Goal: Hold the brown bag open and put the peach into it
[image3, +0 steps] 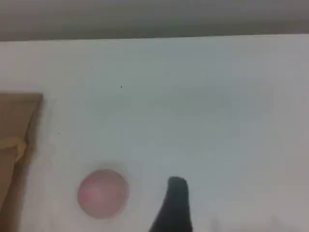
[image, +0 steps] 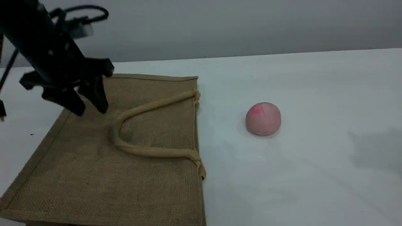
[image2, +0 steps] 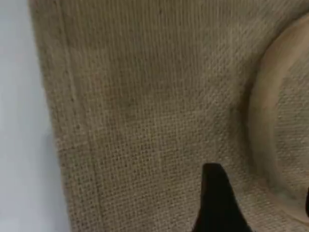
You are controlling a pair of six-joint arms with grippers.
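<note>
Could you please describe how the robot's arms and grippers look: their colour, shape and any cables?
The left arm is black and bulky, with a black cable looping above it. Its left gripper has two black, tapered fingers. Of the right gripper, only one black, rounded fingertip shows. No markings are visible.

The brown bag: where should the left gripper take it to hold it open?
Probably the upper loop handle of the brown bag, from above: it lies raised on the flat bag, beside the open left gripper, and leads to the mouth edge facing the peach.
</note>
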